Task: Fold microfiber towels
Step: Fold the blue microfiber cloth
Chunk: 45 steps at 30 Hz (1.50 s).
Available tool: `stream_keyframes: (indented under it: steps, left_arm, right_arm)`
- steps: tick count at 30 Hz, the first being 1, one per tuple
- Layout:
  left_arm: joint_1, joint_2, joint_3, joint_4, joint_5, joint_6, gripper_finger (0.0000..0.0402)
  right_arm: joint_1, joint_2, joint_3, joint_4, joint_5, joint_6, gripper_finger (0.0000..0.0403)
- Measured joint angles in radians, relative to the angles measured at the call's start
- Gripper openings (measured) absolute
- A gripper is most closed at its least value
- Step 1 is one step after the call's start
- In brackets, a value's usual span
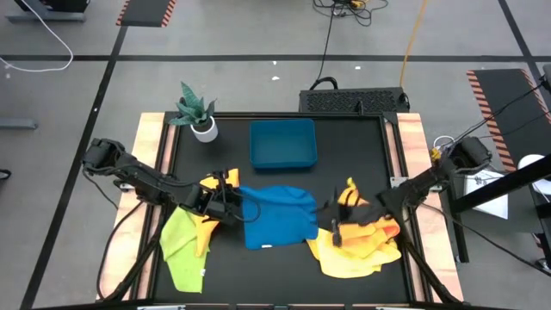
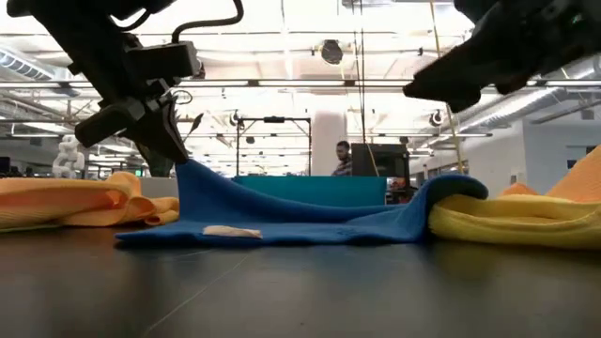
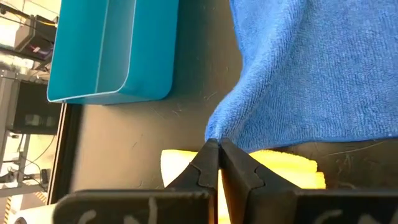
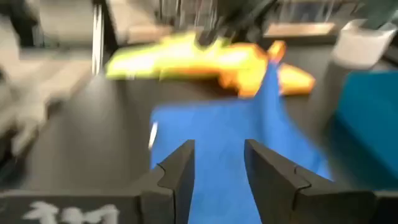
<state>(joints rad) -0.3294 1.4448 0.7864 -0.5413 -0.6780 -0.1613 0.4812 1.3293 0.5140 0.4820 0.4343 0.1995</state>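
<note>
One blue towel [image 1: 275, 215] (corner pinched in closed left claw [image 3: 219, 149]), right claw [image 4: 217, 163] parted, empty.

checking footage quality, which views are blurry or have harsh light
Right wrist view: smeared with motion blur, the blue towel and the open right gripper soft-edged. Left wrist view: sharp, towel weave clear at the shut left gripper. Low view: bright ceiling lights leave the arms as dark silhouettes. High view: even light.

towel [image 1: 275, 215] mid-table between two towel heaps [image 1: 191, 237], tray [image 1: 283, 143] behind, plant [image 1: 196, 112] beside tray
</note>
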Motion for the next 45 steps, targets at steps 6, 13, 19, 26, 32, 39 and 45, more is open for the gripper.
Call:
stream_keyframes:
  steps: [6, 13, 19, 26, 32, 39, 45]
  left_arm:
    - [0.0, 0.0, 0.0, 0.003, 0.0, -0.012, 0.0007]
    - [0.0, 0.0, 0.0, -0.001, 0.0, -0.012, 0.0004]
    - [0.0, 0.0, 0.0, 0.0, 0.0, -0.009, 0.0014]
    - [0.0, 0.0, 0.0, 0.003, 0.002, -0.007, 0.0004]
    - [0.0, 0.0, 0.0, 0.003, 0.005, -0.006, 0.0013]
    - [0.0, 0.0, 0.0, 0.023, 0.006, 0.01, 0.001]
    - [0.0, 0.0, 0.0, 0.03, 0.05, 0.01, 0.0005]
  right_arm:
    - [0.097, 0.14, 0.258, -0.48, -0.017, 0.065, 0.0105]
    - [0.117, 0.235, 0.294, -0.666, -0.183, 0.277, 0.0098]
    - [0.094, 0.249, 0.296, -0.985, -0.139, 0.504, 0.0097]
    - [-0.012, 0.251, 0.291, -1.468, 0.022, 0.839, 0.0097]
    - [-0.091, 0.22, 0.291, -1.6, 0.118, 0.956, 0.0097]
    - [-0.099, 0.097, 0.291, -1.177, 0.22, 0.605, 0.0105]
    - [-0.146, 0.115, 0.284, -0.615, 0.104, 0.132, 0.0116]
